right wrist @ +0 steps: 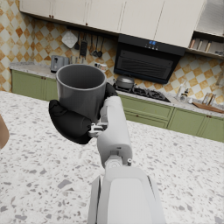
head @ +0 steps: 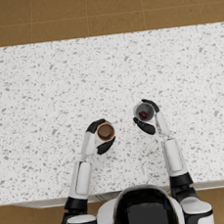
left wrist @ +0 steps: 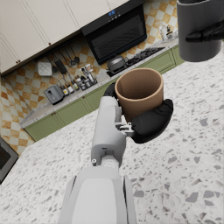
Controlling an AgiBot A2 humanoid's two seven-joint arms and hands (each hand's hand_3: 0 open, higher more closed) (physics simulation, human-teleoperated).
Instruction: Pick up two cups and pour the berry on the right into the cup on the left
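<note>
Two cups held upright over a speckled surface, one per hand.

Head view: brown cup (head: 105,132), round and open-mouthed, long axis vertical, clasped by the fingers of the left hand (head: 101,137); grey cup (head: 143,112), likewise upright, gripped by the right hand (head: 148,116), with one red berry (head: 143,115) at its bottom; both over the white terrazzo surface (head: 43,92), cups apart, brown to the left of grey. Left wrist view: brown cup (left wrist: 140,93) a smooth matte cylinder, interior showing nothing, dark fingers (left wrist: 151,123) wrapped around its lower wall; grey cup (left wrist: 199,28) near, whether raised off the surface not clear. Right wrist view: grey cup (right wrist: 81,89) cylindrical, thin-rimmed, mouth upward, fingers (right wrist: 70,121) curled against its side; berry hidden from this angle.
</note>
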